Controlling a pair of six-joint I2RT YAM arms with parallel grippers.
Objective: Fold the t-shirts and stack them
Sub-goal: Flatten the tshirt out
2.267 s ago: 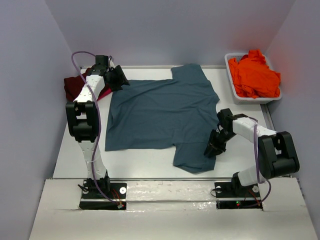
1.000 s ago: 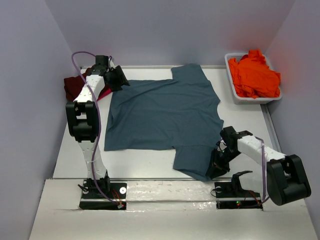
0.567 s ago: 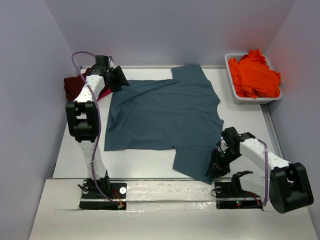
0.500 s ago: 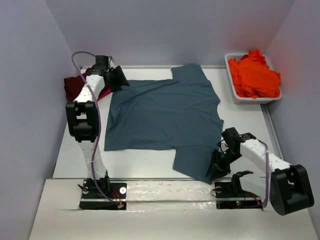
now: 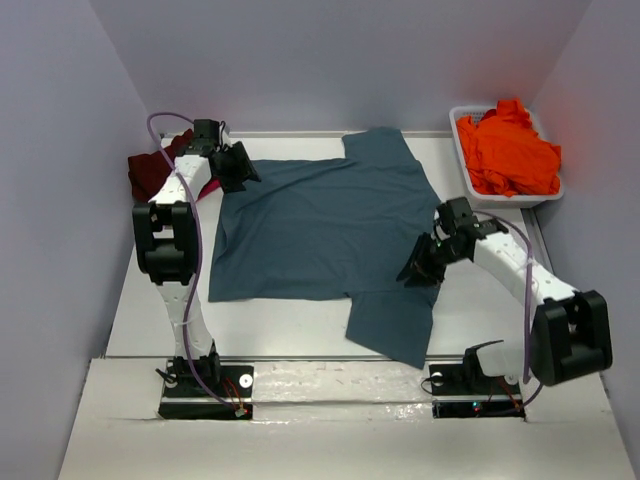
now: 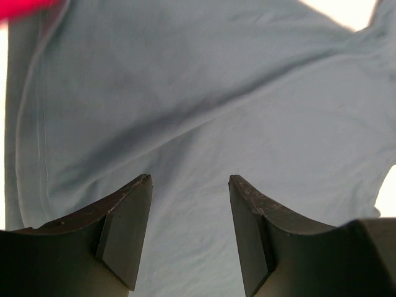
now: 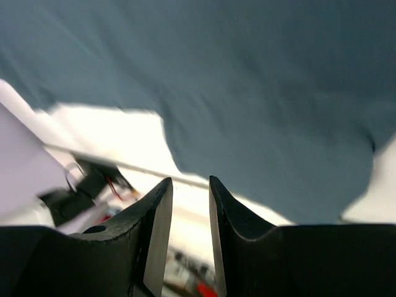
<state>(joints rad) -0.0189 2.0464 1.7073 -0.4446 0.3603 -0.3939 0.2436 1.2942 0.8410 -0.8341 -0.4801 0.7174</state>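
Open table strip (image 5: 280, 325) fronts teal t-shirt (image 5: 320, 225); tub (image 5: 510, 198) crowds far-right corner.

Overhead, two wrist close-ups, shared t-shirt (image 5: 330, 225)

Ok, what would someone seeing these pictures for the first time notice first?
Most likely the slate teal-blue t-shirt, spread flat across the middle of the table. Next, the vivid orange t-shirt heaped in the white tub at the far right corner, and a dark maroon t-shirt bunched at the far left edge.
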